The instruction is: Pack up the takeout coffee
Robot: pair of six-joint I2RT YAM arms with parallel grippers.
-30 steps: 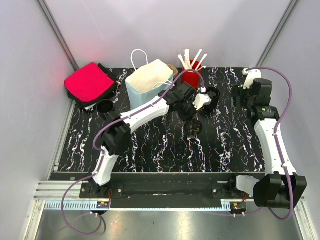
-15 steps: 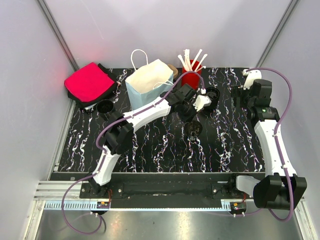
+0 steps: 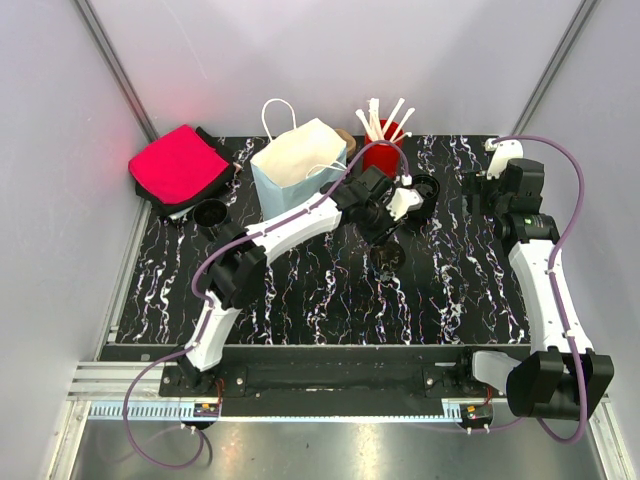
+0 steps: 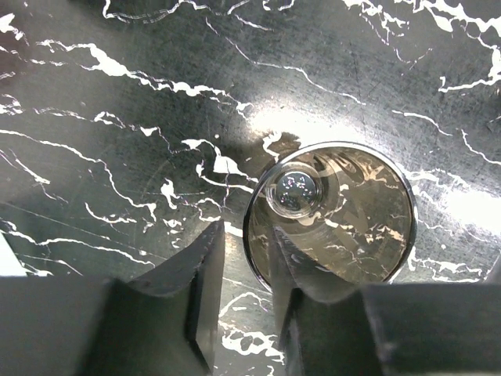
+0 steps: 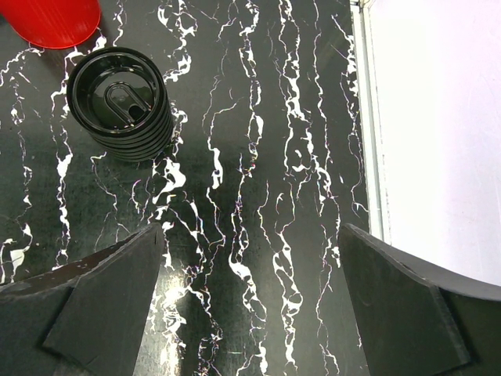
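The takeout coffee [image 5: 117, 98] rests on the counter [image 3: 300, 290], ungripped.
A paper bag [image 3: 298, 160] stands upper centre-left in the top view; the left fingers [image 4: 196, 290] hang slightly parted and empty above a shiny-rimmed cup [image 4: 352, 219]. The takeout coffee (black lid on) sits beside the red cup [image 5: 51, 19], upper left of the right wrist view; the right fingers [image 5: 102, 305] gape wide, empty.

Bright, even overhead lighting; shadows soft. Left wrist view: white glare on the glossy tabletop [image 4: 313, 125] at centre and right edge; left gripper [image 4: 246, 243] along the bottom, out of focus.
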